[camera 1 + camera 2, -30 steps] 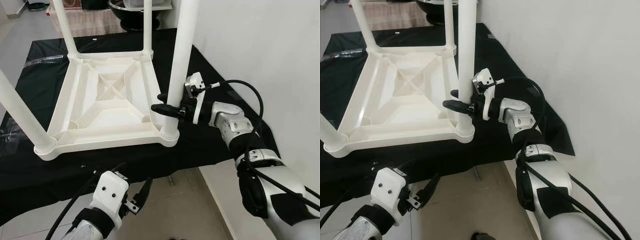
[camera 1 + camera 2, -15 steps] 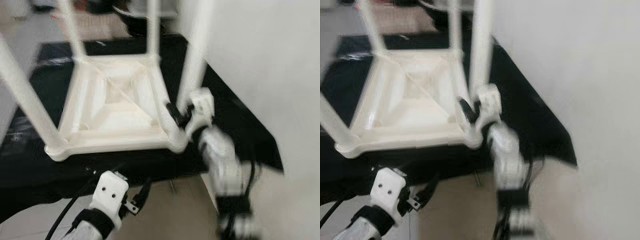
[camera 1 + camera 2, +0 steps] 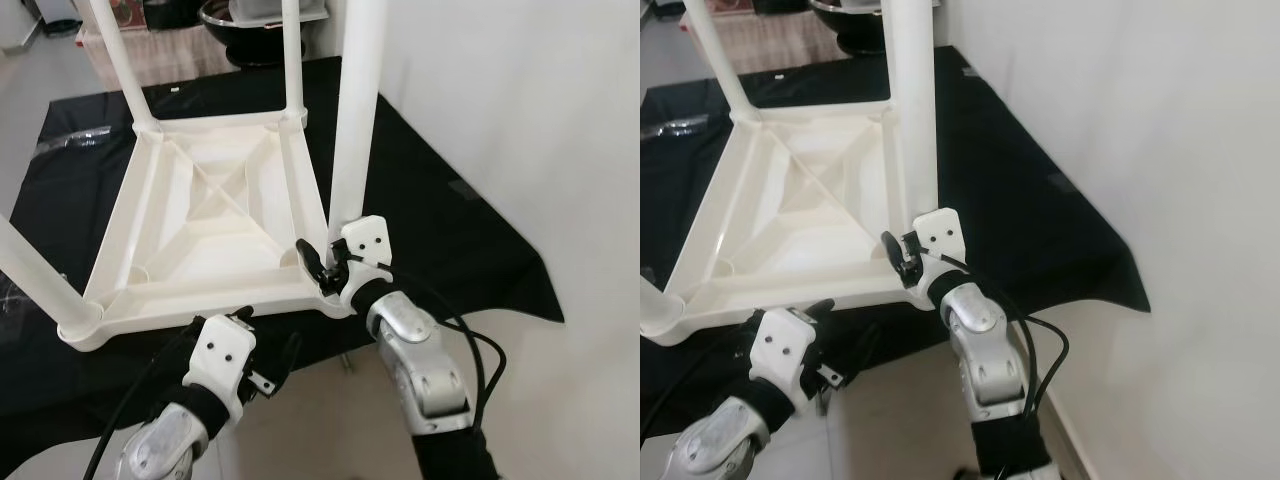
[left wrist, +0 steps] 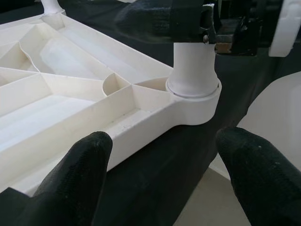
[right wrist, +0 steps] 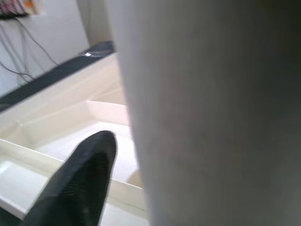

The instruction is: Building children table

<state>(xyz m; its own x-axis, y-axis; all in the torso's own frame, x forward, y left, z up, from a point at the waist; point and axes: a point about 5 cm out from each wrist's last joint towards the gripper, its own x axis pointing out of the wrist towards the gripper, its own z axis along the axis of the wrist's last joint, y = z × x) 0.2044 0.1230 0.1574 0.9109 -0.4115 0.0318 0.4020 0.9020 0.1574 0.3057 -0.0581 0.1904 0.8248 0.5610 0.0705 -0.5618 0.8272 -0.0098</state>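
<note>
The white plastic children's table [image 3: 200,200] lies upside down on a black cloth, its legs pointing up. My right gripper [image 3: 322,265] is open around the near right leg [image 3: 355,120], just above its socket [image 4: 193,89]. In the right wrist view the leg [image 5: 211,117] is very close, with one black finger [image 5: 80,183] beside it. My left gripper [image 4: 164,150] is open and holds nothing. It hangs just below the table's near edge, facing that same corner.
The black cloth [image 3: 450,230] drapes over the support's front edge, with tiled floor [image 3: 330,420] below. A white wall [image 3: 540,100] runs close along the right. The near left leg [image 3: 30,270] rises at the left. A dark bowl [image 3: 250,20] sits at the back.
The camera has shifted. My right arm now reaches in from the near side, not the right, and is open around the leg lower, near its socket. My left gripper has risen toward the table's front edge.
</note>
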